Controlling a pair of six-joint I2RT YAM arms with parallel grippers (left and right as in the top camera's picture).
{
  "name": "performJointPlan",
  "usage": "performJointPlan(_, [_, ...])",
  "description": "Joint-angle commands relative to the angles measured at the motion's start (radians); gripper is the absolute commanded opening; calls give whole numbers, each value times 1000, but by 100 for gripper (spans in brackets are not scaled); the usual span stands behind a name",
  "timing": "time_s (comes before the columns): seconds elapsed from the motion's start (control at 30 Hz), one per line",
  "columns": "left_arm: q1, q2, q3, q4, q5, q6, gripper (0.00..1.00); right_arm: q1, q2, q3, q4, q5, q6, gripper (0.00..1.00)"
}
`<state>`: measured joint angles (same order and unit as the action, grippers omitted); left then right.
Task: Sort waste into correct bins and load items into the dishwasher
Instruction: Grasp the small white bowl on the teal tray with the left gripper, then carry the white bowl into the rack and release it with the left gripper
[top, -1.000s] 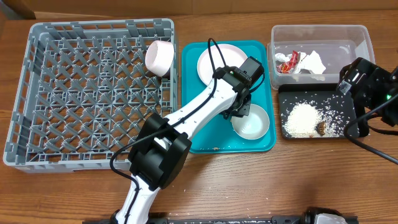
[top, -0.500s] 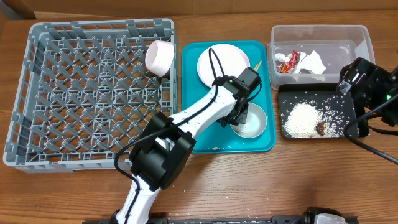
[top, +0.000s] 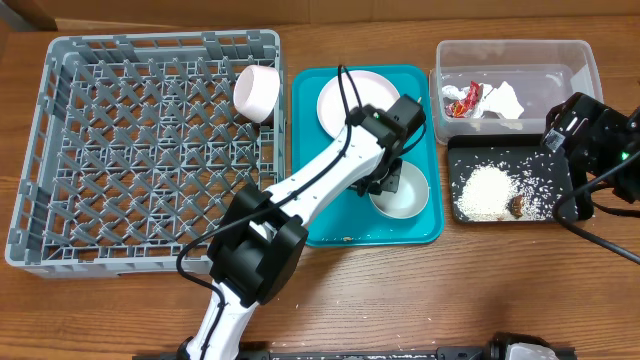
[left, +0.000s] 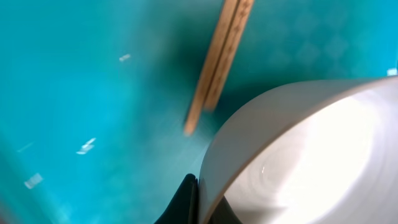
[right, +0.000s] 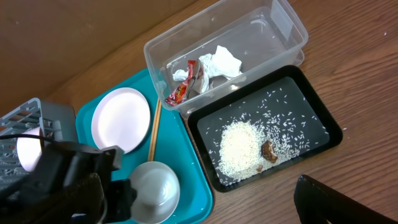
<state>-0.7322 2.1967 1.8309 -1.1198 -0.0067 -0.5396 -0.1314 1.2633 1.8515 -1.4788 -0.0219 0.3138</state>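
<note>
My left gripper (top: 386, 182) is shut on the rim of a small white bowl (top: 406, 197) over the teal tray (top: 322, 205). In the left wrist view one finger (left: 198, 200) is outside the rim of the bowl (left: 311, 155) and one is inside. Wooden chopsticks (left: 219, 59) lie just beyond it. The pale plate (top: 350, 100) lies at the tray's back. A white cup (top: 257, 92) sits on its side in the grey dish rack (top: 150, 150). My right gripper (top: 588, 138) hovers open and empty right of the black tray (top: 510, 150). That tray holds rice (top: 485, 190) and a brown scrap (top: 517, 206).
The clear tub (top: 515, 52) at the back right holds the red-and-white wrapper (top: 462, 98) and the white napkin (top: 502, 100). The right wrist view shows the tub (right: 261, 25), black tray (right: 317, 118), plate (right: 121, 118), chopsticks (right: 154, 130) and bowl (right: 155, 190).
My left gripper has shifted slightly back and forth over the teal tray with the bowl in it. The right arm has not moved.
</note>
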Motion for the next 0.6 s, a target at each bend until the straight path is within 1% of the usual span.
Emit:
performJointPlan(0.0, [26,-6,200,-185,-143,44,4,-6,-3,15,3,6,0,100])
performJointPlan(0.1, [52,-7,318,-348,-307,27,4,-6,-3,15,3,6,0,100])
performJointPlan(0.2, [90,-12,435,-541,-545,-62,4,-6,-3,15,3,6,0,100])
performJointPlan(0.23, [104,-18,460,-571,-605,-76,4,-6,-3,15,3,6,0,100])
performJointPlan(0.27, [119,-39,466,-570,-603,-15,4,-6,-3,15,3,6,0,100])
performJointPlan(0.43, [204,-179,449,-570,-594,39,4,-6,-3,15,3,6,0,100])
performJointPlan(0.57, [287,-335,358,-570,-610,44,4,-6,-3,15,3,6,0,100])
